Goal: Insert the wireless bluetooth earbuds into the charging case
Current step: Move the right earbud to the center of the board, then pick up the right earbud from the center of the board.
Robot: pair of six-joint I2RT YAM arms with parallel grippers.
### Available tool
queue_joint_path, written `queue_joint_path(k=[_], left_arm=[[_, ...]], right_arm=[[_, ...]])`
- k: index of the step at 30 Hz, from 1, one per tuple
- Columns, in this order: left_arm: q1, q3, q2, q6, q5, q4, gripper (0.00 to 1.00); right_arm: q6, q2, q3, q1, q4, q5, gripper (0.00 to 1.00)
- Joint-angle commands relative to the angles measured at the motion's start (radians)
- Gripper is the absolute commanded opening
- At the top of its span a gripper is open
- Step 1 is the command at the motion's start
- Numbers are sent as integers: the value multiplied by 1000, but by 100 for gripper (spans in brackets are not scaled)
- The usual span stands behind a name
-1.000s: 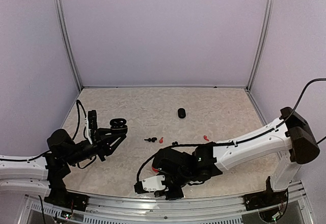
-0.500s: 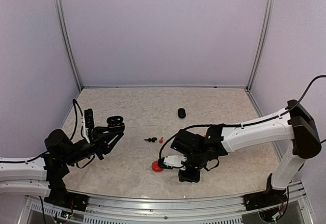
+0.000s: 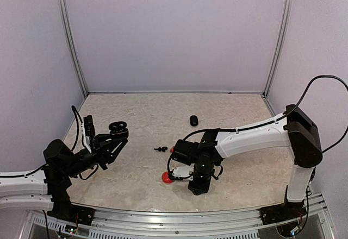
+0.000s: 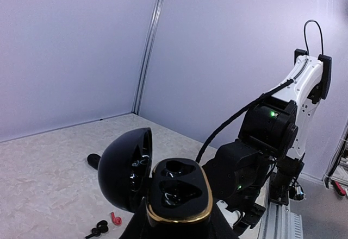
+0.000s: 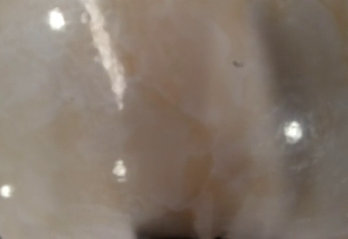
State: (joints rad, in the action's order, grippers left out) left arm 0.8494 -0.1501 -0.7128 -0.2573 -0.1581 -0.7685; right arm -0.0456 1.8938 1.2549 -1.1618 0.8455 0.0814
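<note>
Two arms work over a beige marbled surface (image 3: 136,114).

Left fingers (image 3: 113,141): clamped on the base of a black charging case (image 4: 176,195). It is held off the surface at the left side, with the lid (image 4: 126,168) swung open, a gold rim showing and two sockets facing up.

Right fingers (image 3: 184,171): lowered at near centre, tips just beside a red case (image 3: 167,177). Their spread cannot be told, as the right wrist view gives only a blurred surface.

Black earbuds (image 3: 159,149): loose on the surface at centre, outside any case.

Red earbud (image 4: 115,218): just beside the black ones.

Closed black case (image 3: 194,120): farther back, well apart.
</note>
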Motion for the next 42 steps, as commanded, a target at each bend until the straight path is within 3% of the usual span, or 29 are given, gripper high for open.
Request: queue_joint_path(k=[1,19,31,36,42], left_arm=[[-7,9,17,8,4,-5,3],[-7,15,28,9,-7,-18,3],[-7,20,38,10,-2,-17,3],[-7,16,21,14,-7,-24,3],[-7,9,-18,12,-22,-62,3]], right_arm=[[-1,46,76,4,120,-26,35],[70,206,262,-77,324,-131,31],[76,213,284,-81,330,-141,19],[79,130,320,-61,263,-153,17],[56,-52,296,-40,-11,-164,17]])
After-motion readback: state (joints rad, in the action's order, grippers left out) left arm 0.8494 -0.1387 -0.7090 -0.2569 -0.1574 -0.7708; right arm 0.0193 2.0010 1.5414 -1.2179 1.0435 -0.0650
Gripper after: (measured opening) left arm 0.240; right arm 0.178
